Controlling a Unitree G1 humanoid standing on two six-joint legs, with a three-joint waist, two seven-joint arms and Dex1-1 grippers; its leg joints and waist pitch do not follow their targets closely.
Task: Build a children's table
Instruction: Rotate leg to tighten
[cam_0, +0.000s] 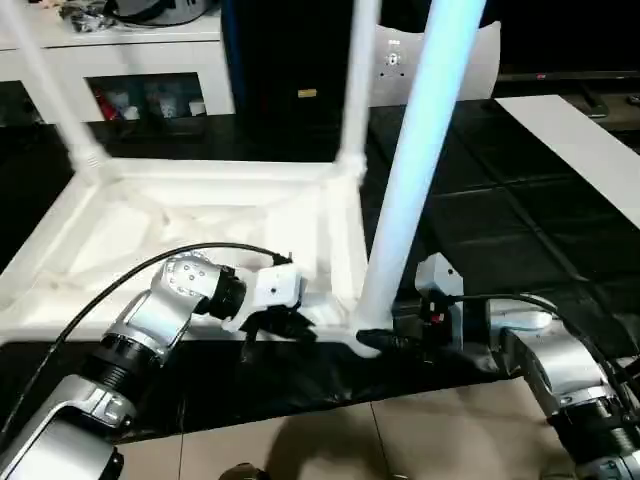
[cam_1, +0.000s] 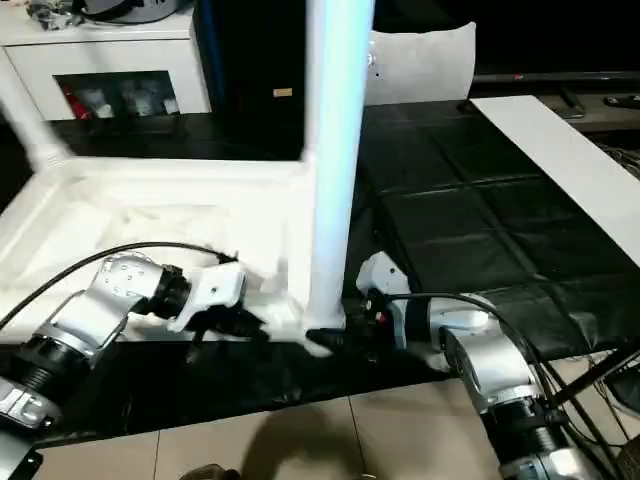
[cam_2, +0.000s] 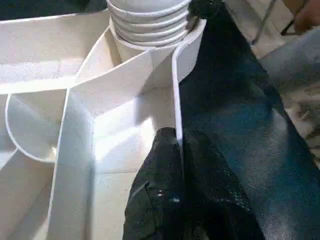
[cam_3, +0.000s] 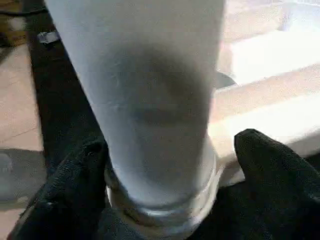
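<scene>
**Left wrist view: fingers clamped on the table's rim**

The upturned table top (cam_0: 190, 235) lies on the black mat (cam_0: 520, 230). The left gripper (cam_2: 175, 150) pinches its near wall. The right gripper (cam_3: 170, 165) straddles the near corner leg (cam_0: 410, 180) at its base, fingers spread either side; contact unclear.

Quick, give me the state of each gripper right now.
Left gripper: shut on the table top, fingers pinching its near rim.
Right gripper: fingers spread around the base of the near leg; whether it grips cannot be told.
</scene>
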